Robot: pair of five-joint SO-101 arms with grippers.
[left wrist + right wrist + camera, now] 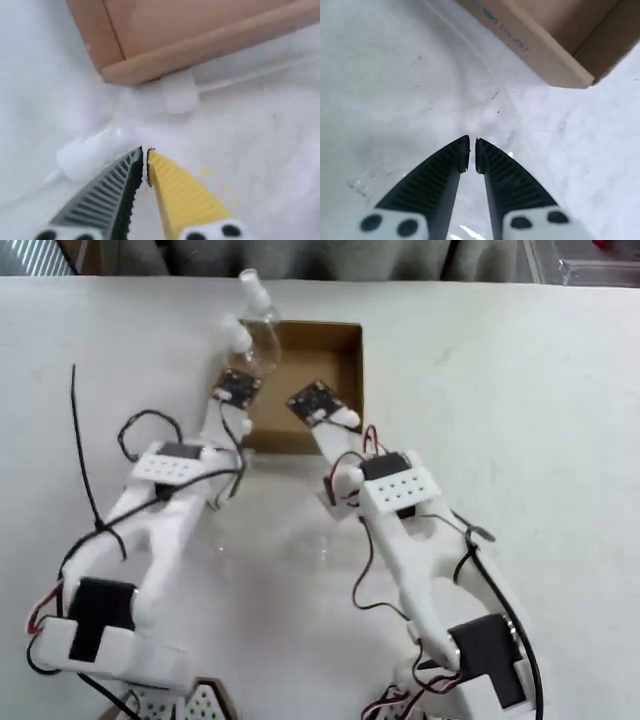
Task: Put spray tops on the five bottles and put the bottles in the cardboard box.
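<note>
Currently 2 clear plastic bottles (258, 336) with white spray tops lean at the far left corner of the open brown cardboard box (325, 350), their tops poking past the walls over the white table (530, 420). The left gripper (145, 154), with 1 black finger and 1 yellow, sits over the table by loose white spray tops at the box's near left corner, tips almost pressed together. The right gripper (472, 149), pressed together and holding nothing, hangs over the table just near of the box.
</note>
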